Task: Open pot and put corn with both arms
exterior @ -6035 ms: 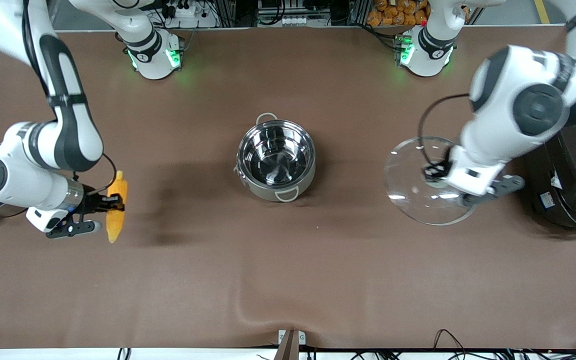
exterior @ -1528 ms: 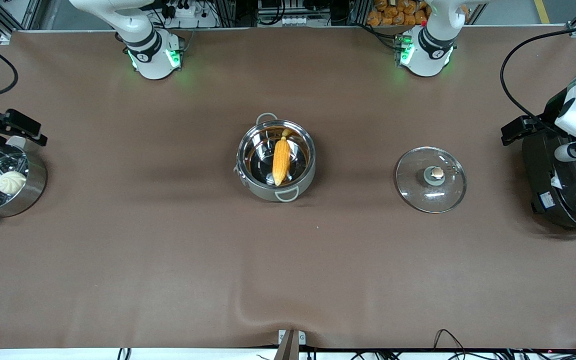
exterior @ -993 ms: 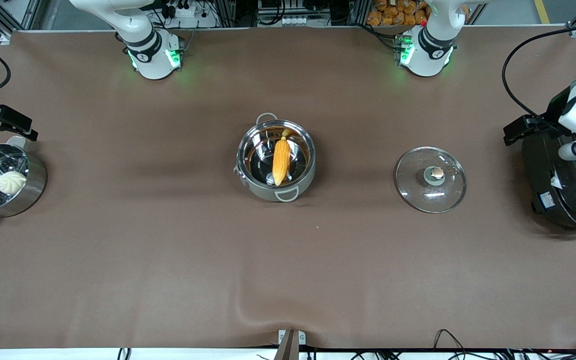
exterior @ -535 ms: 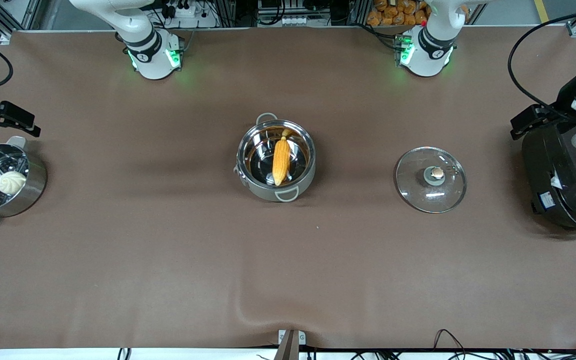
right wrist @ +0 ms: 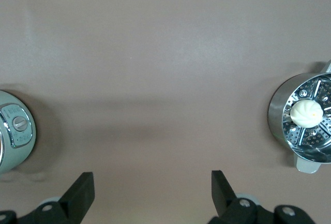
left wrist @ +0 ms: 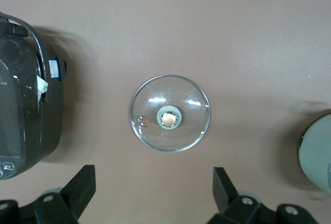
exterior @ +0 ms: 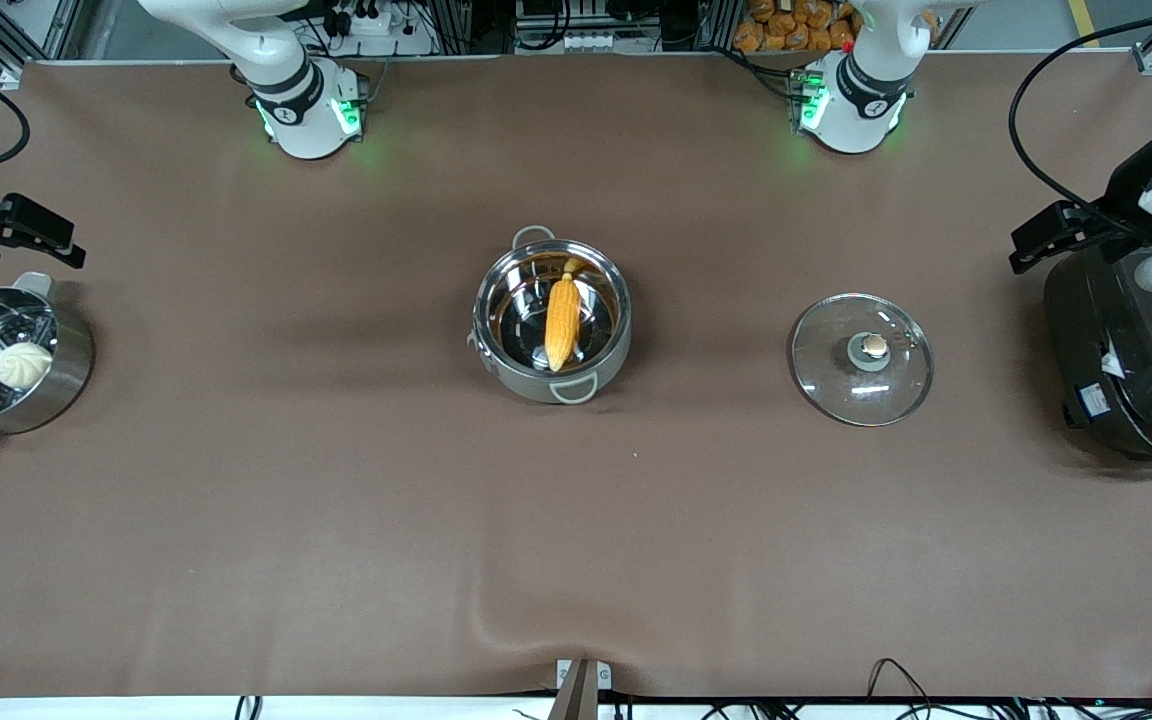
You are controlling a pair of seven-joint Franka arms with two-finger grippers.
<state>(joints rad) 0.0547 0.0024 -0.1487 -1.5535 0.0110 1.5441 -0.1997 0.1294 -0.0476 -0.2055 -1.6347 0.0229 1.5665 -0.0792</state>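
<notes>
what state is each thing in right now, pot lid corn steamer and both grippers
pot: open, lid off, upright
corn: lying inside the pot
glass lid: flat on the table, knob up, toward the left arm's end
steamer pot: uncovered, white bun inside
left gripper: jaws open, empty
right gripper: jaws open, empty

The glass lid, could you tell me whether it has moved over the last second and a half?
No. The glass lid lies flat on the table, the same way between the pot and the rice cooker.

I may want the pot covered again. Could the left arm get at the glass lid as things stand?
Probably yes: the lid lies bare on the table, knob up, and the left tool hangs open above it, with nothing between.
</notes>
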